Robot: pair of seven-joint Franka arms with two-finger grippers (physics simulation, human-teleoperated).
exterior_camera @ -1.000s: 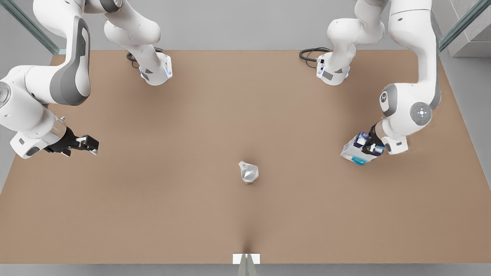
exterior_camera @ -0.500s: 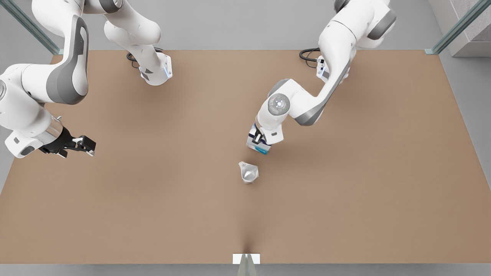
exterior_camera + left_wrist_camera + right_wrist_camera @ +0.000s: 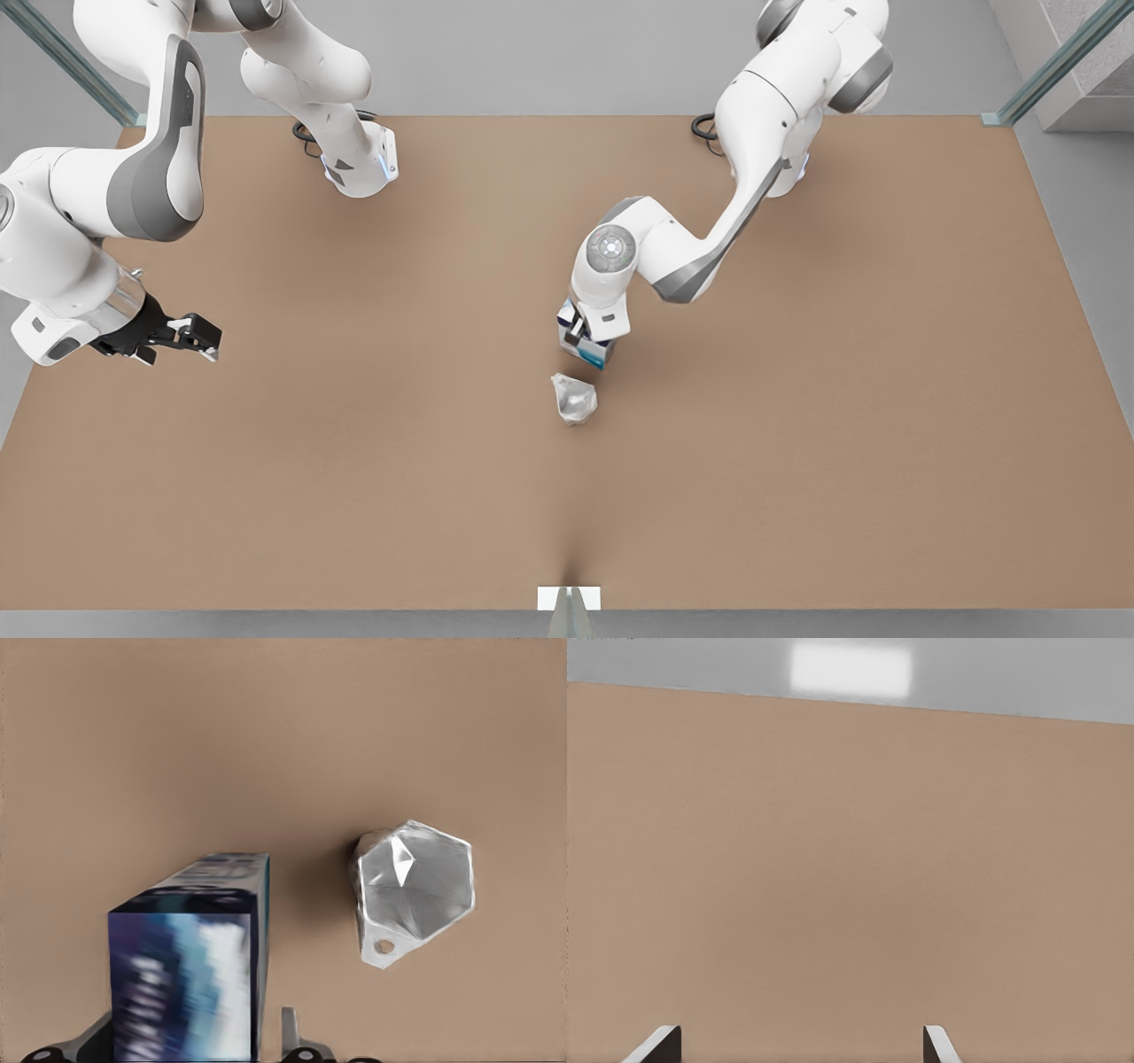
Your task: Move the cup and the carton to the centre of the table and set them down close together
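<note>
The shiny faceted cup (image 3: 574, 400) stands alone near the middle of the light brown table (image 3: 797, 461). In the left wrist view the cup (image 3: 415, 888) lies a short gap away from the carton (image 3: 190, 966). My left gripper (image 3: 581, 334), on the arm from the front view's right, is shut on the white, blue and turquoise carton (image 3: 586, 348), held just behind the cup. Whether the carton touches the table I cannot tell. My right gripper (image 3: 205, 337) waits open over the table's edge at the front view's left, its fingers (image 3: 660, 1047) wide apart.
A small white tab (image 3: 569, 598) marks the near table edge. Both arm bases (image 3: 359, 164) stand along the far edge with cables. Glass rails run past the far corners.
My left arm has swung the carton from the front view's right side to the centre, stopping beside the cup. The cup has not moved; the right arm barely shifted.
</note>
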